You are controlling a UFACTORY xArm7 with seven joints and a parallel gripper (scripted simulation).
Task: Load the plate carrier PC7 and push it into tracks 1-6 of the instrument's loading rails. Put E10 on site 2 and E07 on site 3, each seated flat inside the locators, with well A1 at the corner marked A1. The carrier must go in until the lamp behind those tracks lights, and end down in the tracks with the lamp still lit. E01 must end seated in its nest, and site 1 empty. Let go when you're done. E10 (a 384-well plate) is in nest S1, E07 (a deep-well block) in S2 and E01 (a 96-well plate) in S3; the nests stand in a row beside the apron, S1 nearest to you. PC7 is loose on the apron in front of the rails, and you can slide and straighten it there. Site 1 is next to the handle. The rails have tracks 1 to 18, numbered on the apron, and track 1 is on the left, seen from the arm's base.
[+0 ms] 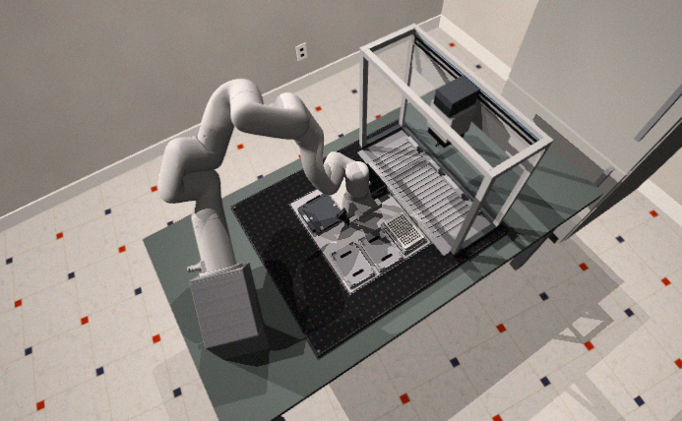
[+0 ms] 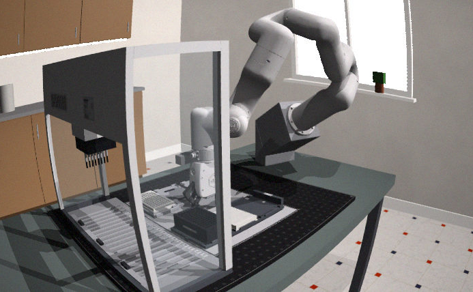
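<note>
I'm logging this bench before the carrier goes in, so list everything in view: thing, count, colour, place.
Instrument frame: one, white, far end of the bench.
Loading rails: one set, grey, inside the frame.
Pipetting head: one, dark, under the frame's top.
Plate carrier: one, dark, on the apron; carries a dark deep-well block and a white plate.
96-well plate: one, pale grey, in the nest nearest the rails.
Empty nests: two, grey, beside it.
Breadboard: one, black, under the apron.
Table: one, grey-green.
Potted plant: one, green, windowsill.
Arm: one, white.
Gripper: one, white, open, low over the apron.
</note>
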